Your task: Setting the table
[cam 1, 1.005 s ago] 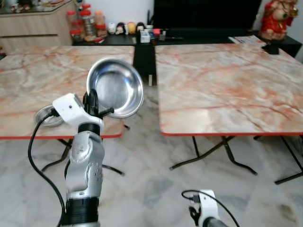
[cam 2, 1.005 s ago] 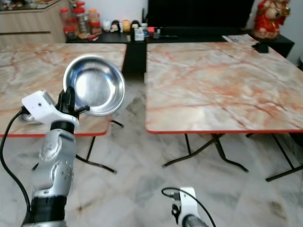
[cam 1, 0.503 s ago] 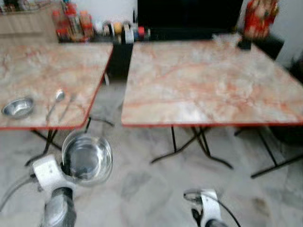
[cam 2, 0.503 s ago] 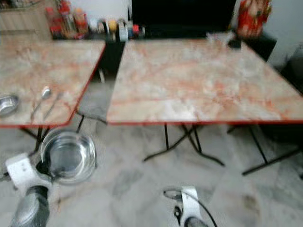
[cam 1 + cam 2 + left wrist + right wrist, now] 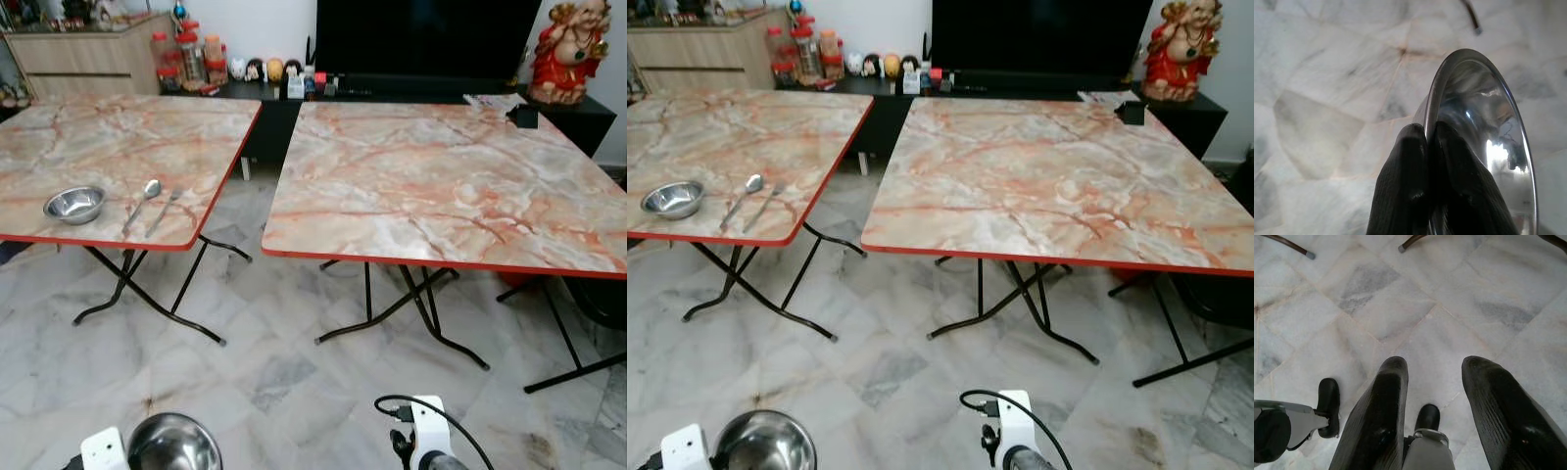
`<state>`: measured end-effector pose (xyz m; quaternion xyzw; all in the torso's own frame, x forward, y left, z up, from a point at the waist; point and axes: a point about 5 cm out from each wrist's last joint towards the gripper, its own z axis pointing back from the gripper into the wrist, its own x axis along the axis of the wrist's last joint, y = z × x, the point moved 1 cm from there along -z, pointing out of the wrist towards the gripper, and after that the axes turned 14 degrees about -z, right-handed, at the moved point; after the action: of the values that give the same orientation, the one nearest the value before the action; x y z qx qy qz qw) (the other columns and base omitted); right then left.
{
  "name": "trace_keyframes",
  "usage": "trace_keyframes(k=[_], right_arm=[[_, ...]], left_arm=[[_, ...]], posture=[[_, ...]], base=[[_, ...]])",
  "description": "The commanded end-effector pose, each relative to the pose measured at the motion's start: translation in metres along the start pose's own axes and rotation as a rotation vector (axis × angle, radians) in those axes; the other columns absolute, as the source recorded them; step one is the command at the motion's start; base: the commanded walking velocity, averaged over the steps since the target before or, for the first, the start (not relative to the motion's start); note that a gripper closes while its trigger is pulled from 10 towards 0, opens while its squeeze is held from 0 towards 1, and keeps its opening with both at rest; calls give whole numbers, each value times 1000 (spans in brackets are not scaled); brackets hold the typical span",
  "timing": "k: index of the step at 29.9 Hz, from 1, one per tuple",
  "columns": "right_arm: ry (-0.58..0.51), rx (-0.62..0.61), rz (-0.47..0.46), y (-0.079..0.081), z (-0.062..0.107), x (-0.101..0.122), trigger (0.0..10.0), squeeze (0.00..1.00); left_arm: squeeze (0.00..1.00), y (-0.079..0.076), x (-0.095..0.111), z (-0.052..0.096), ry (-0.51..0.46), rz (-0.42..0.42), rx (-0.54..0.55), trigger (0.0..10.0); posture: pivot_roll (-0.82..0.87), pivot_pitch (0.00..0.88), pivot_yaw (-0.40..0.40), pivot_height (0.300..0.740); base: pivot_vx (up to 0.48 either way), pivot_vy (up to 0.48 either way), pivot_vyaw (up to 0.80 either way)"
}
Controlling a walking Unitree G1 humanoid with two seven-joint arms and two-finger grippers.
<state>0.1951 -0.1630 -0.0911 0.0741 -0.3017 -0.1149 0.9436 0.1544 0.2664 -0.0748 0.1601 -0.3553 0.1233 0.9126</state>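
My left gripper (image 5: 1428,133) is shut on the rim of a large steel bowl (image 5: 1484,127), held low over the floor; the bowl (image 5: 174,444) sits at the bottom edge of the left eye view beside my white left wrist (image 5: 103,451). A small steel bowl (image 5: 74,204), a spoon (image 5: 145,199) and a fork (image 5: 167,208) lie near the front edge of the left marble table (image 5: 118,147). The right marble table (image 5: 441,181) is bare apart from a black object (image 5: 525,116) at its far corner. My right gripper (image 5: 1432,369) hangs open over the floor tiles.
Black folding legs (image 5: 411,304) stand under both tables, with a gap of marble floor (image 5: 245,372) between them. Behind are a dark TV (image 5: 426,39), a low cabinet with jars (image 5: 186,59) and a red figurine (image 5: 573,49). My foot (image 5: 1327,406) is below the right gripper.
My left arm has dropped with the large bowl from in front of the left table to the bottom of the view. The camera has shifted, so both tables now appear farther away.
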Motion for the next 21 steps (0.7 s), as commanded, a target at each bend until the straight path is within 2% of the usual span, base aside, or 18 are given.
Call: trace_keyframes(k=[1, 4, 5, 7, 9, 10, 13, 21], right_arm=[[-22, -9, -16, -2, 0, 6, 10000, 0], [-26, -20, -24, -5, 0, 7, 10000, 0], [-28, -28, -29, -7, 1, 6, 10000, 0], [-31, -35, -36, -10, 1, 6, 10000, 0], [-32, -40, -42, -11, 1, 6, 10000, 0], [-32, -40, -42, -11, 1, 6, 10000, 0], [-32, -42, -40, -12, 1, 6, 10000, 0], [-42, -26, -42, -9, 1, 10, 10000, 0]], left_arm=[[0, -17, -13, 2, 58, -30, -63, 10000], [0, -22, -7, 0, 26, -5, -66, 10000], [0, -23, 4, -3, -31, 138, -69, 10000], [0, -23, 16, -7, -81, 309, -69, 10000], [0, -22, 23, -9, -108, 391, -53, 10000], [0, -22, 23, -9, -108, 391, -53, 10000], [0, -20, 28, -11, -123, 458, -34, 10000], [0, -22, 22, -11, -97, 462, -17, 10000]], posture=[[32, 0, -12, 732], [16, 0, -9, 732], [9, 0, -8, 732], [7, 0, -8, 732], [6, 0, -8, 732], [6, 0, -8, 732], [3, 0, -9, 732], [5, 0, -17, 732]], base=[[0, 0, 0], [0, 0, 0], [0, 0, 0], [0, 0, 0], [0, 0, 0], [0, 0, 0], [0, -244, 0], [0, -357, 0]])
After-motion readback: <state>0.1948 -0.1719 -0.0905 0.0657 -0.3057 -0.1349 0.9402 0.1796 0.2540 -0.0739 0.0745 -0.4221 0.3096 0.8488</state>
